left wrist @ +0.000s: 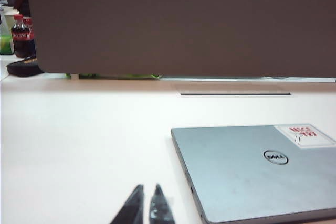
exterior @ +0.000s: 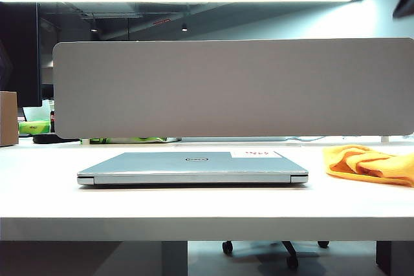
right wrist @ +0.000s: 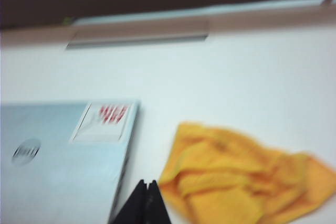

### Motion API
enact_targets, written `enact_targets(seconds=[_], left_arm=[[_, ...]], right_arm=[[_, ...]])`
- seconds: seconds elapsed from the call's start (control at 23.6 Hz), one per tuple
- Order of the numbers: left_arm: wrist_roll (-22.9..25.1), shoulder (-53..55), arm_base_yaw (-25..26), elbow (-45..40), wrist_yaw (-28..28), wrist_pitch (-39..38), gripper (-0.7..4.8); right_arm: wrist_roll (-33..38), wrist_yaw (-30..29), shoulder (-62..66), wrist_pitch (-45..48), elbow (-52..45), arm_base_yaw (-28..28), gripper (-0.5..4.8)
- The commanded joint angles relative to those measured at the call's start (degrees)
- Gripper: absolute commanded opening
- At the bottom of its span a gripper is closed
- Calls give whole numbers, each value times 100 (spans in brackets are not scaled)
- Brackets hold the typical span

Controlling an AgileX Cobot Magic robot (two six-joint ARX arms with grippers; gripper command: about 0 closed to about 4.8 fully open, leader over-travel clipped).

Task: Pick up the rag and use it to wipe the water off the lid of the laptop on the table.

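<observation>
Both end effectors, left (left wrist: pixel 146 203) and right (right wrist: pixel 145 198), closed, empty; lid (left wrist: pixel 252 174) logo seemingly Dell.

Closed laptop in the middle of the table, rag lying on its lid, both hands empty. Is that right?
Not quite: the rag lies on the table to the right of the laptop, not on its lid, as the exterior view shows. The rest holds; the left hand and right hand are empty.
</observation>
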Motion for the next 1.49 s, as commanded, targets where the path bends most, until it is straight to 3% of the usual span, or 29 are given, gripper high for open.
enact_targets(seconds=[0.04, 0.34, 0.64, 0.76, 0.81, 0.93, 1.15, 1.49], left_arm=[[42, 7, 2, 31, -4, 46, 21], [42, 7, 2, 31, 0, 24, 21], [42, 7, 2, 31, 0, 24, 21], [42, 7, 2, 31, -2, 24, 21], [42, 7, 2, 31, 0, 22, 21], [42, 7, 0, 31, -2, 22, 21], [42, 7, 2, 31, 0, 13, 21], [42, 7, 2, 31, 0, -20, 21]], right_arm=[[22, -1095, 24, 37, -223, 9, 3], [20, -1578, 22, -595, -289, 4, 3], [-975, -713, -35, -240, -391, -2, 3], [-1475, -448, -570, 494, -789, -61, 3], [-1519, -487, -1123, 1032, -1143, -186, 3], [-1515, -483, -2037, 1530, -1663, -402, 3], [-1515, -476, -3615, 1550, -2385, -721, 3], [-1281, -466, -5010, 1421, -3526, -831, 3]])
